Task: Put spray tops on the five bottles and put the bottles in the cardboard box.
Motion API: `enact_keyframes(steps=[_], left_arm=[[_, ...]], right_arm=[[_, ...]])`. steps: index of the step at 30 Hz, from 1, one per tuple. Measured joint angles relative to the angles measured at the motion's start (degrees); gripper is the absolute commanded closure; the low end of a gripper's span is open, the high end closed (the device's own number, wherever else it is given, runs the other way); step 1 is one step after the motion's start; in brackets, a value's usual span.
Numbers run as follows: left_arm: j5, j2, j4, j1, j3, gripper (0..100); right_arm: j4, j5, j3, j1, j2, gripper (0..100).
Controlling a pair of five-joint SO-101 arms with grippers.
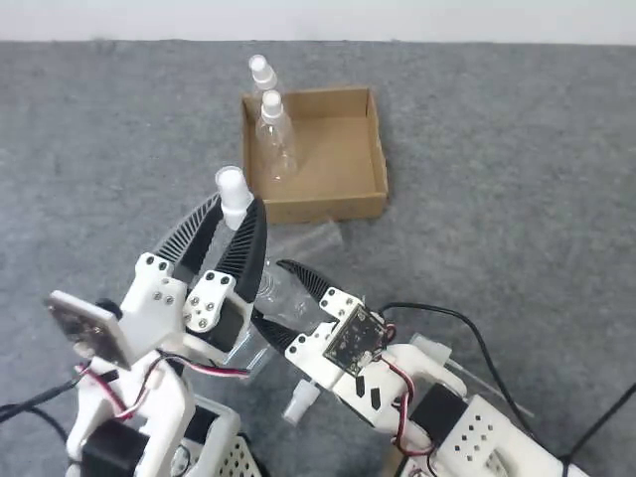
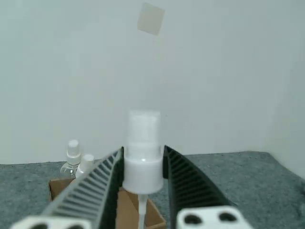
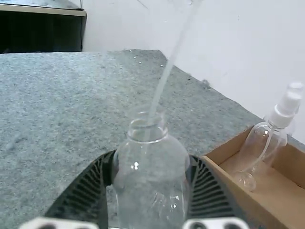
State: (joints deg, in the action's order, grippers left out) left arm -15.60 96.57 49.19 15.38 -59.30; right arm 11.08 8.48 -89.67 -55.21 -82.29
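Observation:
My left gripper (image 1: pixel 236 209) is shut on a white spray top (image 1: pixel 232 189), held upright above the table; its thin tube (image 2: pixel 142 210) hangs down between the fingers (image 2: pixel 97 186). Just below it, my right gripper (image 1: pixel 276 296) is shut on a clear open bottle (image 1: pixel 283 293). In the right wrist view the tube (image 3: pixel 164 81) dips into the bottle's (image 3: pixel 151 176) neck. The cardboard box (image 1: pixel 373 149) lies beyond them with a capped bottle (image 1: pixel 276 139) inside. A second capped bottle (image 1: pixel 261 75) stands at its far left corner; I cannot tell whether it is inside.
A clear bottle (image 1: pixel 320 237) lies on the grey carpet just in front of the box. A loose white spray top (image 1: pixel 298 402) lies near the right arm's base. Black cables (image 1: pixel 477 338) trail to the right. Open carpet lies on both sides of the box.

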Motion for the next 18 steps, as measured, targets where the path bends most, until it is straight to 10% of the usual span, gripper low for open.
enact_keyframes(steps=[18], left_arm=[[0.97,0.00,2.37,2.11,-1.93,93]], right_arm=[[0.00,0.00,0.00,3.78,0.00,96.5]])
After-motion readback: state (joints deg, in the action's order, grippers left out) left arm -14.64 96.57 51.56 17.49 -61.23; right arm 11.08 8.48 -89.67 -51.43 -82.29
